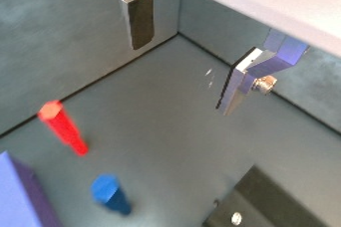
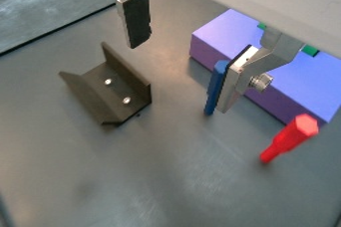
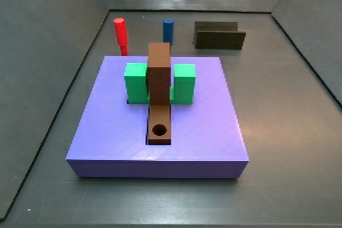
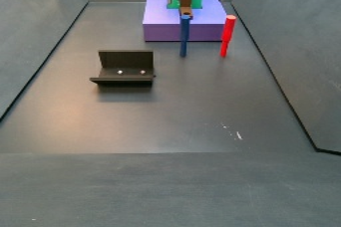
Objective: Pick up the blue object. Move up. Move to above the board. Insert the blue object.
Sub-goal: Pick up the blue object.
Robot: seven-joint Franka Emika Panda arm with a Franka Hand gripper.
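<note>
Overhead, the gripper [image 2: 186, 52] hangs spread wide — empty — blue object [image 2: 213, 89] upright beside one finger [image 2: 241, 80].

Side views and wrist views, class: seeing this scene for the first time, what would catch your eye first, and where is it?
The large lavender slab dominates, carrying a long brown board with a round hole, flanked by two green blocks. Behind it on the floor stand a red peg and a thin blue cylindrical peg. In a wrist view, the open pincer hangs above the floor, one finger beside the blue peg.
</note>
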